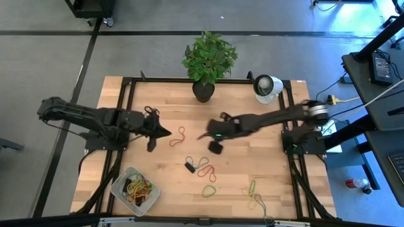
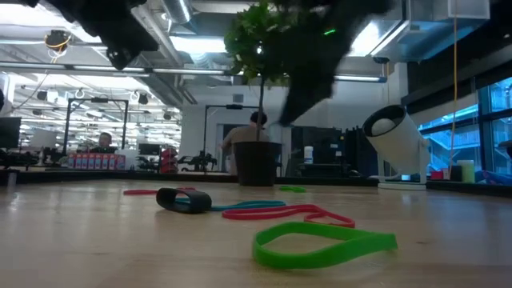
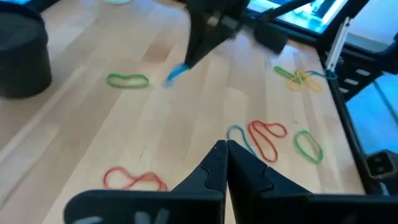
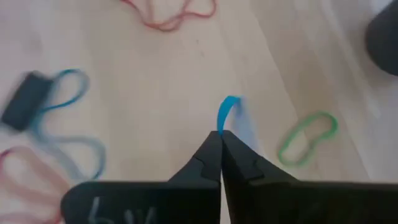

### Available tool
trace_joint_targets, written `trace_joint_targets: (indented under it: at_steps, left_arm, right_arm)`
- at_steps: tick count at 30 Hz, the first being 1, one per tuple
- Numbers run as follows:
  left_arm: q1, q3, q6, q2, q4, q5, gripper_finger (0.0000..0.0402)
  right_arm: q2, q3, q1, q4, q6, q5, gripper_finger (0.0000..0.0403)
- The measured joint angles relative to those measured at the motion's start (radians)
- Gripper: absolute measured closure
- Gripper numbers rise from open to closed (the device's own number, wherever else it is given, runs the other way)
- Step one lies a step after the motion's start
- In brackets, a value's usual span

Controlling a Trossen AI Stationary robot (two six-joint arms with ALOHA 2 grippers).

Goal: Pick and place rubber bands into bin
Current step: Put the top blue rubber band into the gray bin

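My right gripper [image 1: 202,135] hovers over the table's middle, shut on a blue rubber band [image 4: 227,113]. My left gripper [image 1: 166,132] is shut on nothing, just left of a red band [image 1: 179,135] lying flat. The bin [image 1: 120,183], a whitish tray at the near left corner, holds several bands. More bands lie loose: a red and blue pair [image 1: 206,169], a green one [image 1: 209,190], yellow-green ones [image 1: 252,188], and a green one [image 4: 308,138] under my right arm. My right gripper pinches the blue rubber band between its two fingertips [image 4: 211,152], coming slanting down from the table's right. A short curved piece [image 3: 176,73] sticks out past the tips. It looks lifted off the wood, and the rest of the band is hidden between the fingers.
A potted plant [image 1: 203,91] and a white round device [image 1: 266,86] stand at the far edge. A small black block [image 1: 189,167] lies by the red and blue bands. Bare wood lies between the bin and the loose bands.
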Motion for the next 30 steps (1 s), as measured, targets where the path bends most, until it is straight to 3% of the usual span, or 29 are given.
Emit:
trace_joint_targets:
  at_steps: [5, 10, 17, 30]
  left_arm:
    - [-0.063, 0.022, 0.0, 0.137, 0.11, -0.117, 0.04]
    - [-0.07, 0.041, 0.034, 0.249, 0.259, -0.14, 0.04]
    - [-0.042, 0.105, 0.038, 0.37, 0.292, -0.06, 0.0382]
    - [0.001, 0.143, 0.179, 0.44, 0.529, -0.038, 0.0223]
  right_arm:
    - [-0.274, -0.313, 0.069, 0.216, 0.106, 0.008, 0.0401]
    - [-0.42, -0.479, 0.12, 0.396, 0.212, 0.029, 0.0402]
    - [-0.374, -0.421, 0.149, 0.423, 0.153, 0.054, 0.0403]
    - [-0.215, -0.252, 0.149, 0.443, 0.065, -0.002, 0.0403]
